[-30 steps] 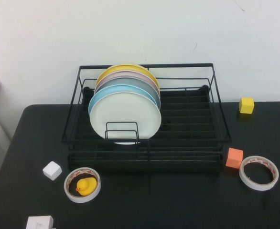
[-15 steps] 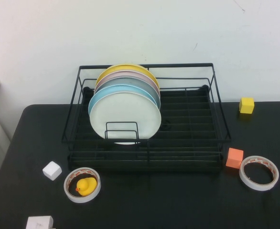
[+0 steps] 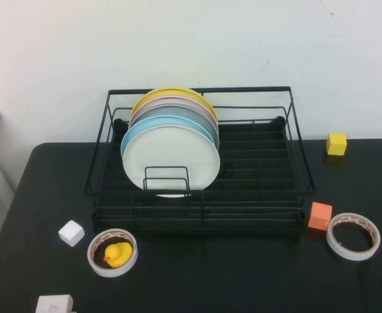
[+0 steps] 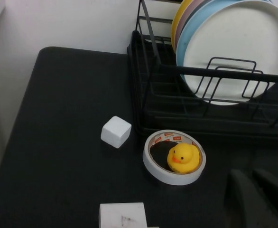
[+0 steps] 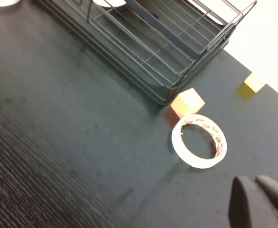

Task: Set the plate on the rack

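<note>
While the plate [image 3: 171,160] stands upright in the rack [image 3: 256,176], the left gripper [image 4: 258,197] and right gripper [image 5: 258,199] hover above the table [image 3: 230,274], fingers pressed together, holding nothing.

left tool [image 4: 257,197] well above the table, fingers together, right tool [image 5: 257,199] likewise, fingers together

Left gripper [image 4: 258,199] shows dark, matte, rounded fingers near the duck [image 4: 183,157]. Right gripper [image 5: 258,198] looks alike.
</note>
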Tool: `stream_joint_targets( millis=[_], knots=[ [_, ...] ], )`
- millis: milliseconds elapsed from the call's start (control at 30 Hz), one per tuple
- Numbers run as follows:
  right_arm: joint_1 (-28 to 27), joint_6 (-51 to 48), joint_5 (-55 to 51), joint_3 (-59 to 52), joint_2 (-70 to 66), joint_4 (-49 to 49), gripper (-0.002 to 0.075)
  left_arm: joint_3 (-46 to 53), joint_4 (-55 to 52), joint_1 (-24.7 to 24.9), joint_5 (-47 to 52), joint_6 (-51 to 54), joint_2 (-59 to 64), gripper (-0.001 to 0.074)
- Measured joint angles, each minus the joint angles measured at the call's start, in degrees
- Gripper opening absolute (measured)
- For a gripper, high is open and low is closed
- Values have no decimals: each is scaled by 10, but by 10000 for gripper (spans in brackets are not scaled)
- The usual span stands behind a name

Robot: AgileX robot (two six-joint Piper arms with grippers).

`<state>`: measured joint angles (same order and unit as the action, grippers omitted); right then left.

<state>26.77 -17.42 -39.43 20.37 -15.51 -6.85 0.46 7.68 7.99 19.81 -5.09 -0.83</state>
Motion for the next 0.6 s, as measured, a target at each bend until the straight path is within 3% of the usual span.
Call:
stream_joint_targets(
  millis=[167,600],
  knots=[
    [0,0,1,0,0,0,-2,0,-45,11,-2,-67,0,0],
    [0,0,1,0,0,0,-2,0,-52,-6,-2,-52,0,0]
  ],
)
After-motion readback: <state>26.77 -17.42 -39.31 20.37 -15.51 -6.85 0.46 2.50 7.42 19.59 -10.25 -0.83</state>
